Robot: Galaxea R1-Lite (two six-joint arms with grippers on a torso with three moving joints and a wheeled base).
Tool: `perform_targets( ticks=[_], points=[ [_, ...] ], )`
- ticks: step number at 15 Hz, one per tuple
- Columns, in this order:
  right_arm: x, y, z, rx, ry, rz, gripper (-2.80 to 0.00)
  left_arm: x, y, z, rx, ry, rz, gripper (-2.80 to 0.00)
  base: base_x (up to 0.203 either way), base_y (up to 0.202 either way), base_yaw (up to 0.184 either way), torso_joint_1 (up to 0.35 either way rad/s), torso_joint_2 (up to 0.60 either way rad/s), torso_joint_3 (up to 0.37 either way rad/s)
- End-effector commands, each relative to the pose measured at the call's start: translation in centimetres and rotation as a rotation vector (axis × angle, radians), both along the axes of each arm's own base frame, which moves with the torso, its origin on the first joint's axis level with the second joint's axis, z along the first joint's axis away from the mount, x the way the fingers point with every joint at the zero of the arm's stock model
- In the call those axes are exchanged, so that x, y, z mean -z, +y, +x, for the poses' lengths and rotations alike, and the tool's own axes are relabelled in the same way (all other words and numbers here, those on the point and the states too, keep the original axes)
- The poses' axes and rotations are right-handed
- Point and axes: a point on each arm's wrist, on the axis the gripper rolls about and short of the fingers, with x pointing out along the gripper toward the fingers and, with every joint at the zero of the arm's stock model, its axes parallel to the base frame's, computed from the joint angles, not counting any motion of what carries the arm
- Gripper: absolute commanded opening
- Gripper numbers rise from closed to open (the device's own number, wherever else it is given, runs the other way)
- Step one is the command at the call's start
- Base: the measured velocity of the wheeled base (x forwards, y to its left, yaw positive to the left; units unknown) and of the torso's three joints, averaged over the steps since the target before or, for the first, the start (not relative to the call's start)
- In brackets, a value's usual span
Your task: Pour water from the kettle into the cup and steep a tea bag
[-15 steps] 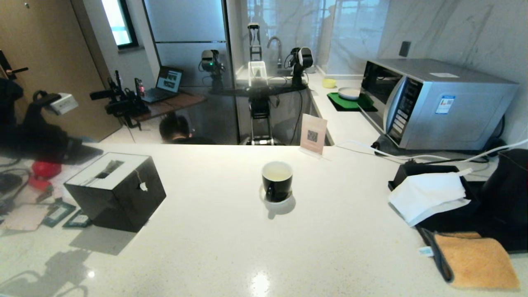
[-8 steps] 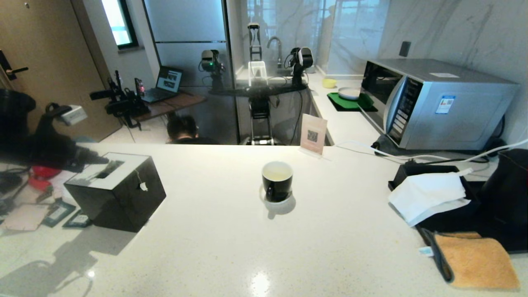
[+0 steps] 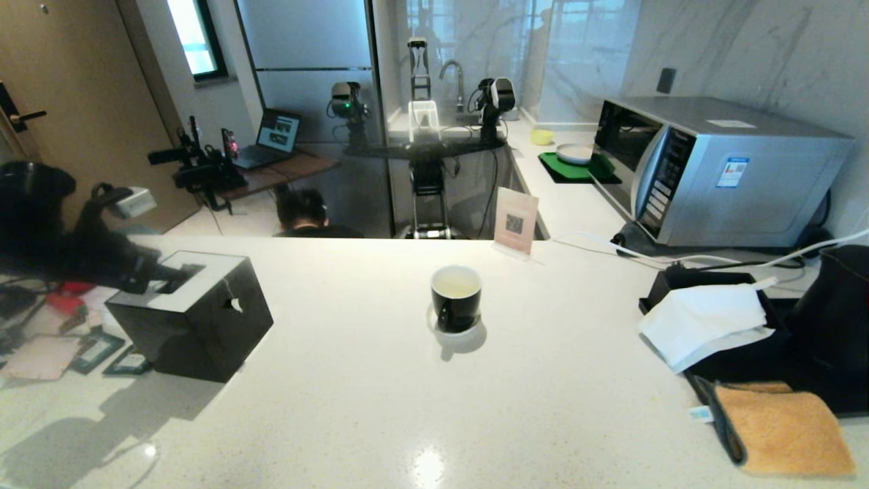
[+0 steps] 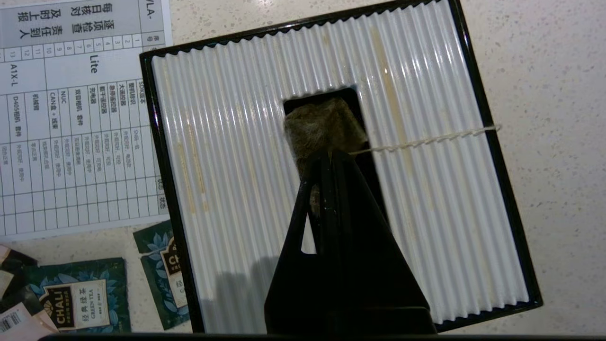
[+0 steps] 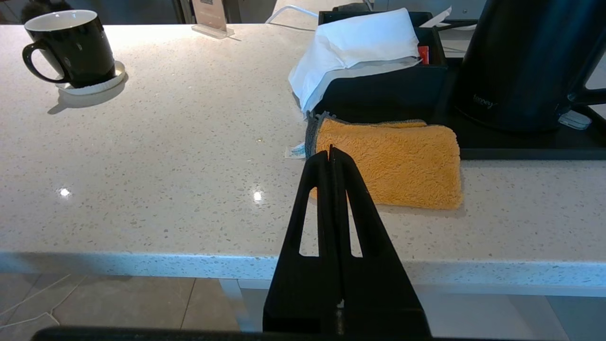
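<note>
While the head view shows only a dark arm reaching over the black box (image 3: 193, 316) at the counter's left end, the left wrist view looks straight down on that box's ribbed white top (image 4: 227, 156) and its rectangular slot. There the left gripper (image 4: 330, 154) is shut and empty, pushing down on the tea bag (image 4: 324, 127), a brownish, damp-looking square sitting in the slot, with its thin white string (image 4: 426, 139) trailing across the ribs and over the box's edge. Beside the box, that view also picks out a printed sheet (image 4: 71, 113) and dark green sachets (image 4: 78, 296) lying on the counter.

From the right wrist view, the right gripper (image 5: 331, 154) is pressed closed and empty, hanging off the counter's near edge and pointing level toward an orange cloth (image 5: 393, 163). Behind the cloth stand a black tray with white tissue (image 5: 360, 42) and the kettle (image 5: 521, 61), matte black, at the counter's right end.

The cup (image 3: 456, 297) sits on its white saucer near the middle of the pale speckled counter (image 3: 380, 407), well apart from box and kettle, with pale liquid inside. Farther back are a small sign stand (image 3: 515, 222), a silver microwave (image 3: 719, 170) against a marbled wall, a sink tap, a laptop on a low table, and the top of a person's head (image 3: 302, 207) beyond the counter.
</note>
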Motion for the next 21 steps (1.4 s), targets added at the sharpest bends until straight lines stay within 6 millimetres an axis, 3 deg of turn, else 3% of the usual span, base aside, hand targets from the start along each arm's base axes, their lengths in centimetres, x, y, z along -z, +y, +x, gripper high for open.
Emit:
perform_targets(
  ticks=[1, 10, 21],
  points=[
    [0.0, 0.0, 0.0, 0.000, 0.002, 0.000, -2.80, 0.5, 0.0, 0.1, 0.004, 0.016, -0.004, -2.80, 0.000, 0.000, 0.000, 0.000, 0.00, 0.000],
    [0.0, 0.0, 0.0, 0.000, 0.002, 0.000, -2.80, 0.3, -0.2, 0.1, 0.011, 0.013, -0.004, -2.80, 0.000, 0.000, 0.000, 0.000, 0.00, 0.000],
    [0.0, 0.0, 0.0, 0.000, 0.002, 0.000, -2.80, -5.1, -1.5, -2.9, 0.004, -0.123, 0.040, -2.80, 0.000, 0.000, 0.000, 0.000, 0.00, 0.000]
  ],
)
